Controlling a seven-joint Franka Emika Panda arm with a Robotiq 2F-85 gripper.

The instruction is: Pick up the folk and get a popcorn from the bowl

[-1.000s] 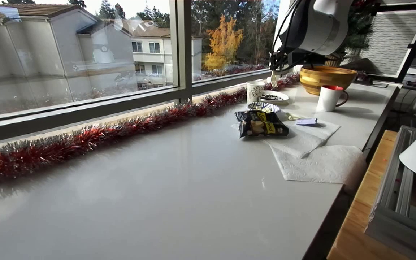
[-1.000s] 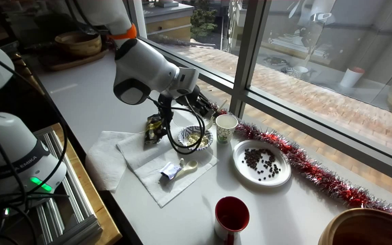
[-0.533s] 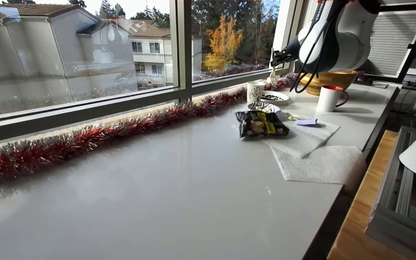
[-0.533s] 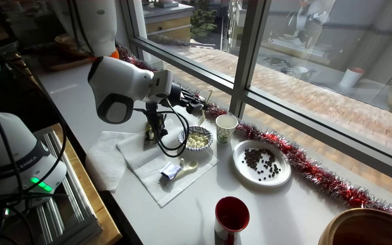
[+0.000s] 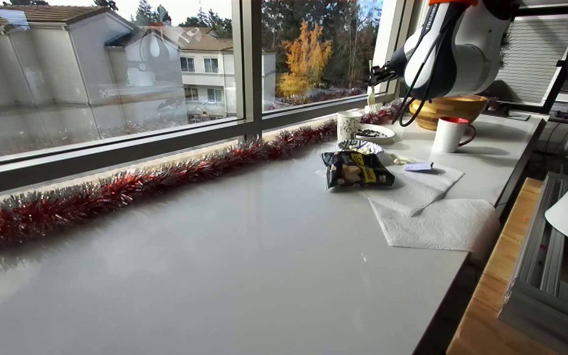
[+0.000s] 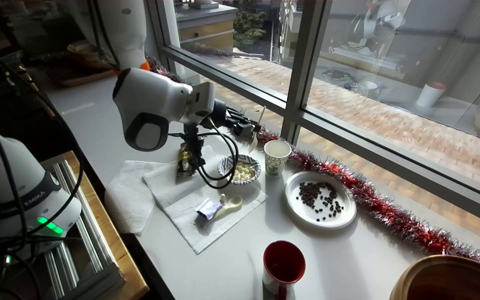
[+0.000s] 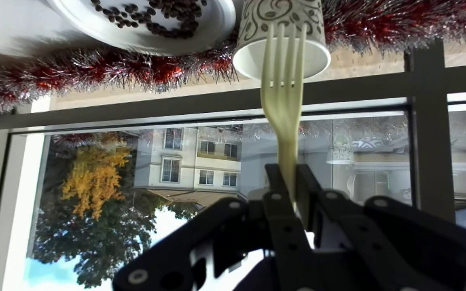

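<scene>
reference: an exterior view, read left to right.

- black bag (image 6: 184, 162): lies near the bowl (image 6: 249, 159), at its 9 o'clock.
- spoon (image 6: 235, 202): lies at the bowl's 6 o'clock.
- popcorn (image 6: 245, 173): heaped in the patterned bowl.
- gripper (image 6: 256, 128): jaws together, clamped on the handle of the fork (image 6: 253, 142). only 1 arm (image 6: 152, 91) serves this step.
- cup (image 6: 277, 160): stands just beside the bowl, between its 2 and 3 o'clock.
- plate (image 6: 302, 212): sits between the bowl's 3 and 4 o'clock, beyond the cup.

governing relation: the popcorn lies between 6 and 7 o'clock from the gripper. the fork's long axis follows nearly the same line, handle end between 12 and 1, tines between 6 and 7. the tines hang apart from the popcorn; the height of the gap cannot be told.

in the wrist view the tines are bare and point to 12 o'clock, across the cup; the bowl itself is outside that view.

status, as judged: fork pick-up complete; spearing outstanding. the next move probably calls for lowering the fork between 6 and 7 o'clock, tines first.

caution: drift toward 3 o'clock could bring the tines against the cup.
</scene>
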